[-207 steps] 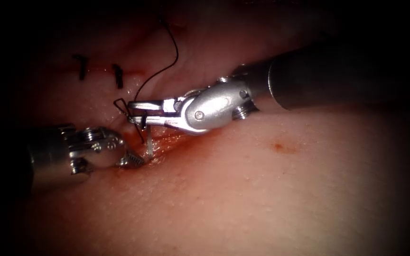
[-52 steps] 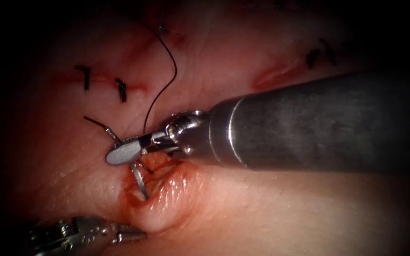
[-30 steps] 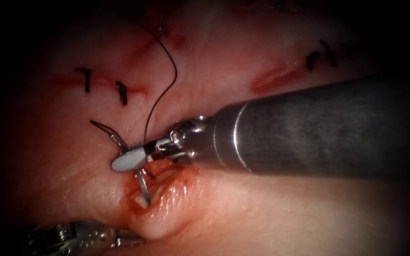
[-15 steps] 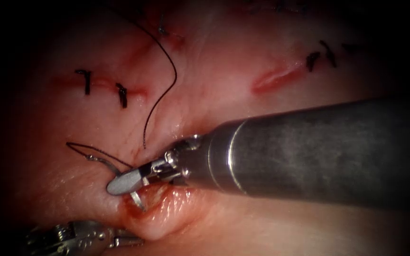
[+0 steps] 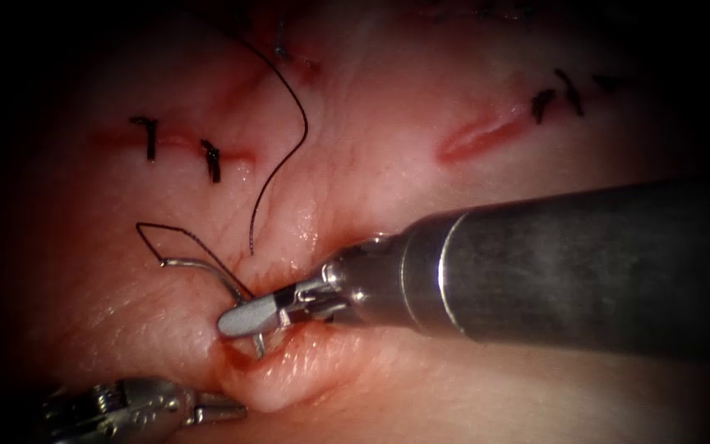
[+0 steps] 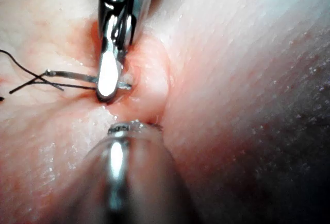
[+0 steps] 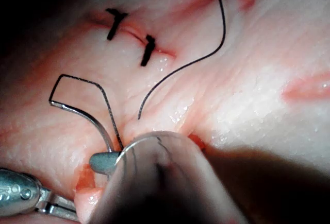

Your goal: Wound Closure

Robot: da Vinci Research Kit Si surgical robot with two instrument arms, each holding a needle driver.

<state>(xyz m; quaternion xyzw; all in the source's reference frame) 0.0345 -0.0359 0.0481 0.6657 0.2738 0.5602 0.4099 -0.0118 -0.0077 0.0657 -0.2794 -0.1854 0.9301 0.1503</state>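
Endoscope view: right tool (image 5: pixel 244 319) fingers clamped on needle (image 5: pixel 199 267) mid-curve, tip in the cut (image 5: pixel 277 374). Left tool (image 5: pixel 219 409) below cut, fingers closed, holding its lower edge. Needle stiff, slippery; grip mid-body.

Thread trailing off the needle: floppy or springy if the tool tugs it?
Probably limp: the thread lies in loose curves on the tissue. A slight kink behind the needle hints at some memory. The right tool grips the needle, so tugs would likely just drag it.

Black thread (image 5: pixel 285 140) on pink tissue (image 5: pixel 388 156), silver needle (image 5: pixel 203 270).
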